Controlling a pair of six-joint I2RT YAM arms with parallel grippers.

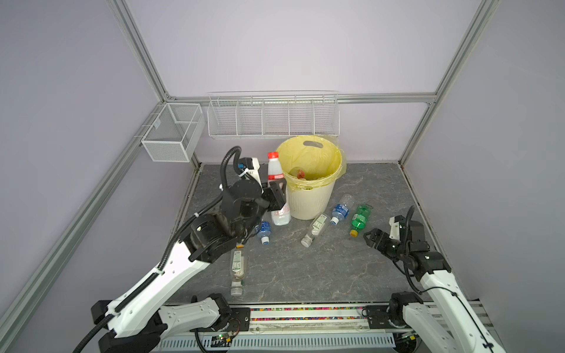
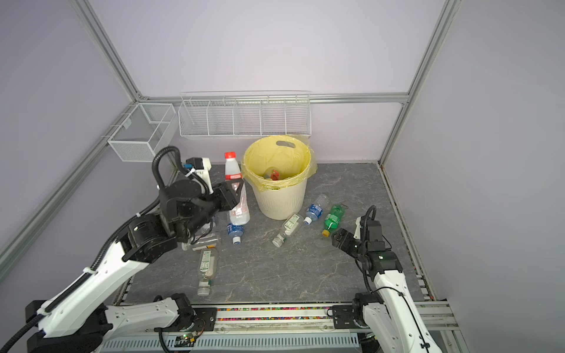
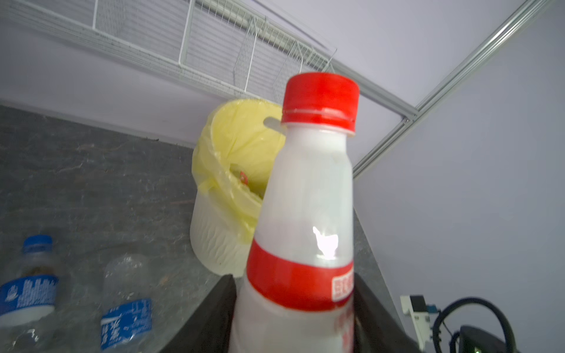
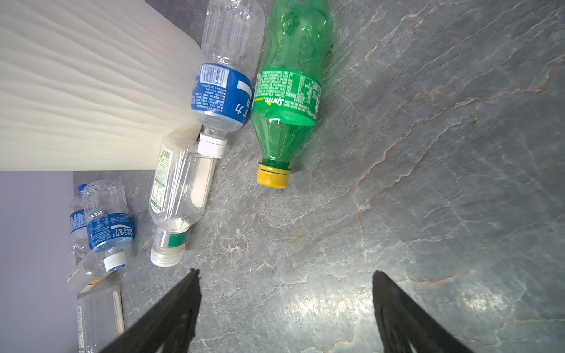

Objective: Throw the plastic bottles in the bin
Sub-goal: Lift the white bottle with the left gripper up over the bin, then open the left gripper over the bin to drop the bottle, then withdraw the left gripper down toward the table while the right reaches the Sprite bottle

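left claw point(image 1: 278, 195) raised, clamped; right claw point(image 1: 370, 237) low, spread wide.

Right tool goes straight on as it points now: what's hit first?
Probably the green bottle, cap end first: its yellow cap lies just ahead of the open right tool. Height is unclear, so it might pass over.

Bin point(image 1: 308, 195) stands rear centre on the table point(image 1: 336, 275). Upright bottle point(image 1: 274, 171) sits just left of it, between the left gripper point(image 1: 279, 195) jaws. Inner bottle point(image 1: 317, 226), middle bottle point(image 1: 341, 211) and outer bottle point(image 1: 360, 217) lie at the bin's front right. Right gripper point(image 1: 369, 237) hangs before the outer bottle, apart from it. Near bottle point(image 1: 237, 269) lies front left.
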